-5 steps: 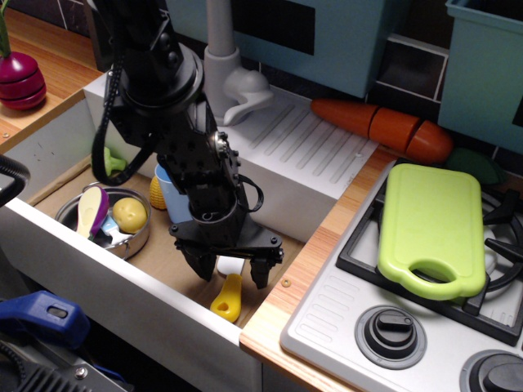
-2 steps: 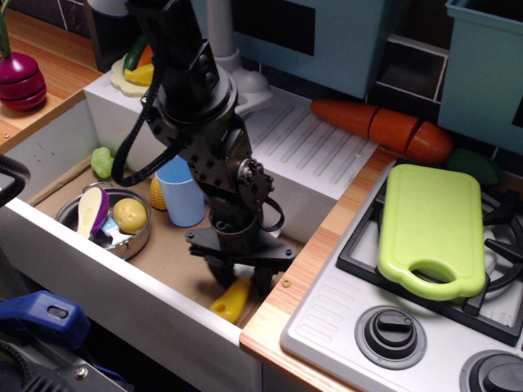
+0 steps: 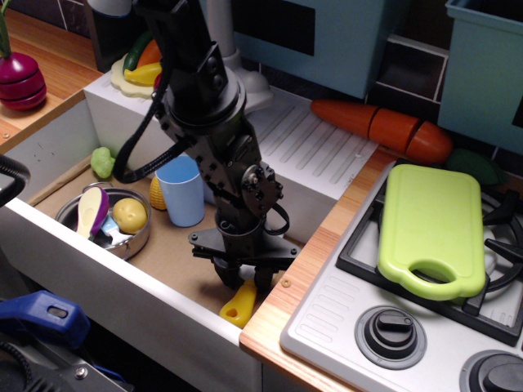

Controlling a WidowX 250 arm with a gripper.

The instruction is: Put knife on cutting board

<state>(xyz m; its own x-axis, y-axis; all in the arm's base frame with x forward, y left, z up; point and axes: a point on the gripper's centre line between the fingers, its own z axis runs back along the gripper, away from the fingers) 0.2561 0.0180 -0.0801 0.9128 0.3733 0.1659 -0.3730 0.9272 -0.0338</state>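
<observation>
One second has brought the pincer (image 3: 243, 282) down from spread above the knife (image 3: 239, 303) to pinching its blade end in the sink, so the grasp looks made and the cutting board (image 3: 431, 226) on the stove awaits.

Knife (image 3: 239, 303) in sink; board (image 3: 433, 229) on stove

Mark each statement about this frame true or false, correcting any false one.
1. The knife lies on the cutting board. False: it is down in the sink, under the gripper.
2. The cutting board rests on the stove. True.
3. The blue cup lies tipped over. False: it stands upright.
4. Nothing lies on the cutting board. True.
5. The carrot is in the metal bowl. False: it lies behind the drainboard.
</observation>
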